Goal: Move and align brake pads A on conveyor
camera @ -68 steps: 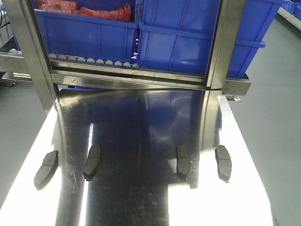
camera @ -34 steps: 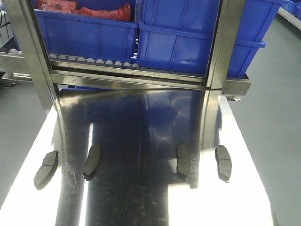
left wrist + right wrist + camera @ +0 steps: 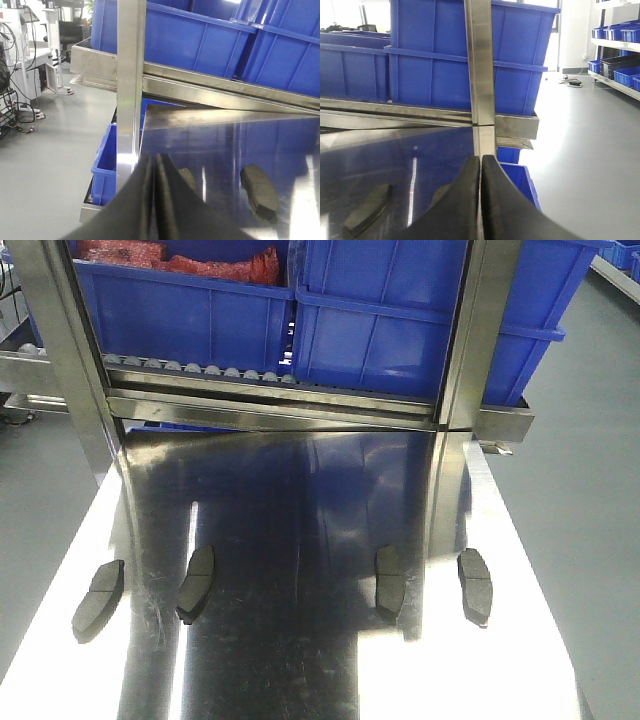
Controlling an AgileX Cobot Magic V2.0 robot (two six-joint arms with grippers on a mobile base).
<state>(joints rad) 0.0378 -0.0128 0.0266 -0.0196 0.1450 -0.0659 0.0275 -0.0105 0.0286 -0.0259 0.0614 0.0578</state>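
Note:
Several brake pads A lie in a row on the shiny steel table (image 3: 300, 660): two on the left (image 3: 98, 597) (image 3: 196, 583) and two on the right (image 3: 388, 581) (image 3: 475, 585). The conveyor is behind the table. Neither gripper shows in the front view. My left gripper (image 3: 154, 157) is shut with nothing between its fingers; beyond it lies one pad (image 3: 260, 192), and another pad (image 3: 187, 177) is half hidden by a finger. My right gripper (image 3: 480, 159) is also shut and empty, with one pad (image 3: 367, 210) to its left and another (image 3: 447, 192) just beside its finger.
Large blue bins (image 3: 400, 330) stand on a roller rack (image 3: 200, 372) behind the table, framed by steel posts (image 3: 70, 360) (image 3: 470, 340). A smaller blue crate (image 3: 105, 160) sits below the table's left edge. Grey floor lies on both sides.

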